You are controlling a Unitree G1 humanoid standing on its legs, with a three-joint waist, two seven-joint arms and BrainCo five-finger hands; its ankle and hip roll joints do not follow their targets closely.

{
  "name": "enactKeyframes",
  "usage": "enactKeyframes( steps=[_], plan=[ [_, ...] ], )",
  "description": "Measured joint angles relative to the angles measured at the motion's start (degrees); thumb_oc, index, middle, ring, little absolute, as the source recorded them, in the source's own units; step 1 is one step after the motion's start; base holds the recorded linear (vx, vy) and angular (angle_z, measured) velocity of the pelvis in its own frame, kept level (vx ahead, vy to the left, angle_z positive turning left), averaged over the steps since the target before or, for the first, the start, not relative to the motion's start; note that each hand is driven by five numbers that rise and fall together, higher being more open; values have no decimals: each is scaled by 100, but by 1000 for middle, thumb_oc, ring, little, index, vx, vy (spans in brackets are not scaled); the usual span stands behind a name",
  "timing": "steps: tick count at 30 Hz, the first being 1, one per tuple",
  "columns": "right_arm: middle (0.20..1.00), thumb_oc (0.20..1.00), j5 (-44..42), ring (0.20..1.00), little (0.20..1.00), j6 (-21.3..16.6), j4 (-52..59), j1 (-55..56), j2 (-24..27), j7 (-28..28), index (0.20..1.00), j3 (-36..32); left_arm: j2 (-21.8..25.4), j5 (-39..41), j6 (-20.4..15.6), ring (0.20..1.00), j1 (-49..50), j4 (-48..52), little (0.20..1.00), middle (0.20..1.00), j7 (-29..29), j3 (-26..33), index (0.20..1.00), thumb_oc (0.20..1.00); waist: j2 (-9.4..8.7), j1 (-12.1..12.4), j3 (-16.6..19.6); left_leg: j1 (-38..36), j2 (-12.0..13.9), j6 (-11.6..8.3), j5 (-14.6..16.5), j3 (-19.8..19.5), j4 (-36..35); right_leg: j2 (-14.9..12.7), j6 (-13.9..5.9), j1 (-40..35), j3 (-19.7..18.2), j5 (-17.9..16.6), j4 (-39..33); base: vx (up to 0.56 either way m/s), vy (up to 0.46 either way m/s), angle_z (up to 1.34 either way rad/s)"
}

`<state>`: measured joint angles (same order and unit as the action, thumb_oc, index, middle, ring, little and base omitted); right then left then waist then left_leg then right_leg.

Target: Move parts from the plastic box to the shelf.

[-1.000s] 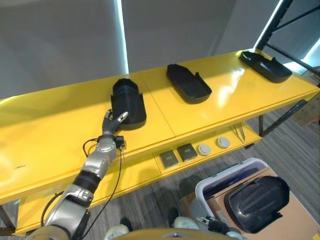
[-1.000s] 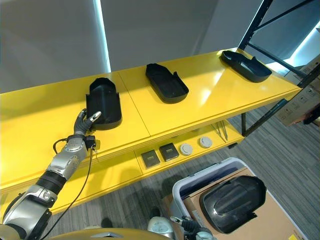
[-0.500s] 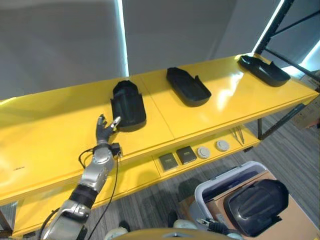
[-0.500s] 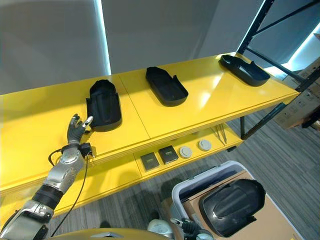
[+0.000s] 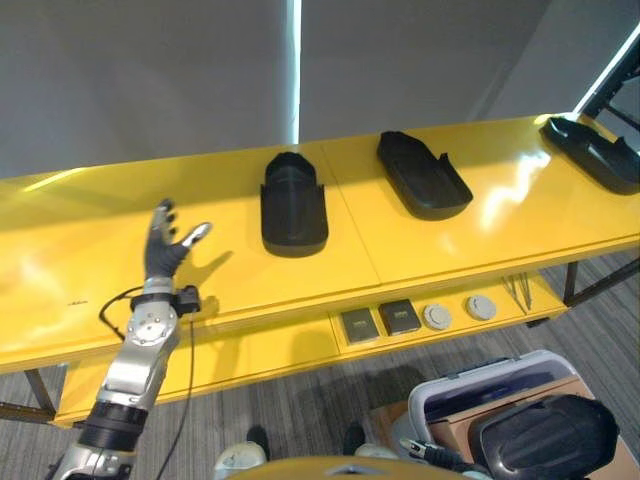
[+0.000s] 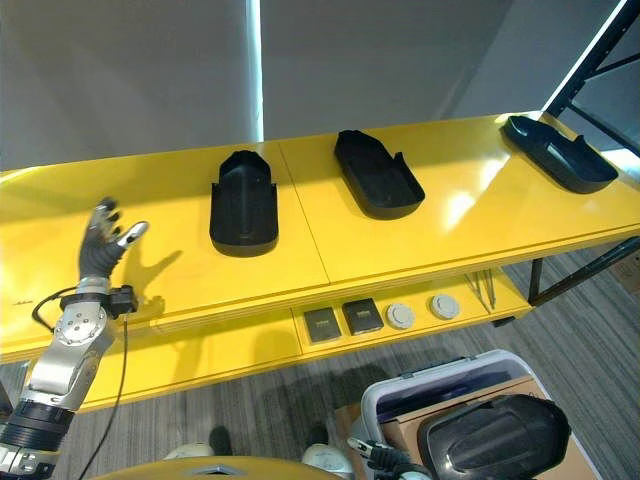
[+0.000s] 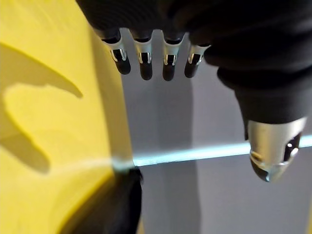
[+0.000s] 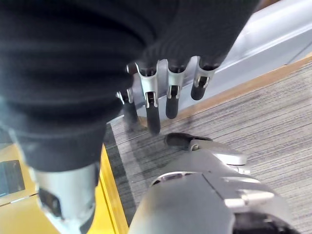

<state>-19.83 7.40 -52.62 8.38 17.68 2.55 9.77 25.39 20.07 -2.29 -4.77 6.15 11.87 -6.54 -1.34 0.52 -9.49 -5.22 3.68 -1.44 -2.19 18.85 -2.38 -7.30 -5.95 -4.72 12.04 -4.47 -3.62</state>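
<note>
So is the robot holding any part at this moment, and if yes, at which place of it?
No, nothing is held. The left robot hand is open above the yellow shelf, apart from the nearest black part. The right robot hand hangs open over the floor.

On the lower yellow ledge point(image 5: 300, 345) two dark square pads point(image 5: 359, 325) point(image 5: 400, 316) lay side by side, with two round grey discs point(image 5: 437, 317) point(image 5: 481, 306) just beside them to the right — all four in a row. Further right on the same ledge lay thin metal tweezers point(image 5: 521, 291). Grey striped carpet point(image 5: 300, 420) covered the floor below, and a plain grey wall point(image 5: 150, 80) stood behind — split by a narrow vertical strip of light point(image 5: 293, 70).
</note>
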Motion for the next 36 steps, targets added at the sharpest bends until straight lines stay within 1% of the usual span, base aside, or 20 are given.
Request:
enactKeyframes(
  steps=[3,5,6,7,8,9,13,18,20,26,28,32,33,34,36],
  plan=[
    [1000,1000,1,1000,1000,-34,-5,-15,1,2,1000,-97,56,469,-74,1000,0,496,1000,1000,-1219,-543,1000,1000,66,-39,-32,-19,-24,0,-3,2,-26,-10,-11,-14,1,-36,-37,-3,25,-1],
    [1000,1000,1,1000,1000,-92,-8,-36,3,6,1000,-99,73,818,-33,1000,3,625,1000,1000,-1910,-868,1000,1000,108,-77,-49,-52,-36,-6,-30,19,-76,-9,-15,-19,-6,-51,-69,6,47,-6],
    [1000,1000,6,1000,1000,-98,-13,-83,13,23,1000,-99,107,995,20,1000,4,660,1000,1000,-2473,-1119,1000,1000,142,-129,-70,-76,-37,-6,-31,50,-87,-7,-19,-17,-30,-55,-85,2,43,-12],
    [1000,1000,9,1000,1000,-102,-13,-103,26,48,1000,-100,131,1075,62,1000,5,663,1000,1000,-2712,-1220,1000,1000,164,-146,-73,-86,-37,-7,-31,81,-87,-6,-20,-18,-53,-57,-87,4,43,-18],
    [1000,1000,75,1000,1000,-105,-10,-133,64,81,1000,-99,134,1248,155,432,19,653,432,432,-3104,-1268,432,432,200,-215,-78,-93,-36,-9,-28,134,-89,-5,-27,-10,-81,-60,-101,8,29,-15],
    [1000,1000,140,1000,1000,-108,-11,-135,96,101,1000,-99,143,1366,189,200,19,653,200,200,-3258,-1273,200,200,223,-246,-82,-96,-36,-9,-28,148,-89,-5,-29,-7,-96,-61,-101,8,24,-11],
    [1000,1000,228,1000,1000,-122,-112,-100,144,128,1000,-102,193,1729,232,200,86,659,200,200,-3631,-1274,200,200,287,-284,-51,-118,-34,-16,-21,166,-95,3,-33,-12,-136,-60,-101,13,16,-3],
    [1000,1000,231,1000,1000,-183,-245,-44,143,202,1000,-146,309,1814,273,200,435,654,200,200,-3625,-1253,200,200,301,-261,-42,-130,-33,-35,0,173,-93,3,-60,-9,-158,-47,-120,2,4,-1],
    [1000,1000,231,1000,1000,-219,-238,-3,144,223,1000,-182,334,1813,368,200,554,653,200,200,-3614,-1204,200,200,300,-241,-40,-133,-33,-74,33,172,-91,1,-56,-6,-162,-45,-126,0,0,0],
    [1000,1000,231,1000,1000,-221,-229,7,146,226,1000,-196,341,1576,459,200,604,531,200,200,-3585,-1146,200,200,307,-241,10,-81,-34,-41,67,185,-81,-4,-56,56,-181,-53,-114,5,2,-1],
    [1000,1000,231,1000,1000,-216,-217,8,151,227,1000,-193,335,1579,511,200,600,320,200,200,-3535,-1162,200,200,309,-262,38,-91,-36,0,21,194,-79,-4,-62,53,-186,-62,-99,38,3,-3],
    [1000,1000,231,1000,1000,-214,-181,9,152,246,1000,-191,316,1578,589,200,567,-305,200,200,-3186,-1177,200,200,300,-356,87,-96,-36,-15,11,223,-80,-1,-55,61,-211,-68,-95,42,-10,-3],
    [1000,1000,236,1000,1000,-215,-183,21,152,245,1000,-179,281,1580,584,200,516,-439,200,200,-3086,-1219,200,200,289,-395,93,-97,-35,-16,12,233,-80,0,-59,68,-218,-64,-89,26,-18,-3],
    [1000,1000,237,1000,1000,-210,-180,28,152,246,1000,-130,156,1579,591,200,363,-779,200,200,-2959,-1291,200,200,272,-393,109,-107,-35,-15,12,240,-77,0,-58,65,-227,-66,-85,24,-18,-4],
    [1000,1000,244,1000,1000,-212,-162,34,154,245,1000,-97,48,1579,560,200,204,-914,200,200,-2846,-1391,200,200,245,-402,120,-110,-34,-15,11,255,-75,1,-60,69,-242,-66,-82,21,-19,-4]
  ],
)
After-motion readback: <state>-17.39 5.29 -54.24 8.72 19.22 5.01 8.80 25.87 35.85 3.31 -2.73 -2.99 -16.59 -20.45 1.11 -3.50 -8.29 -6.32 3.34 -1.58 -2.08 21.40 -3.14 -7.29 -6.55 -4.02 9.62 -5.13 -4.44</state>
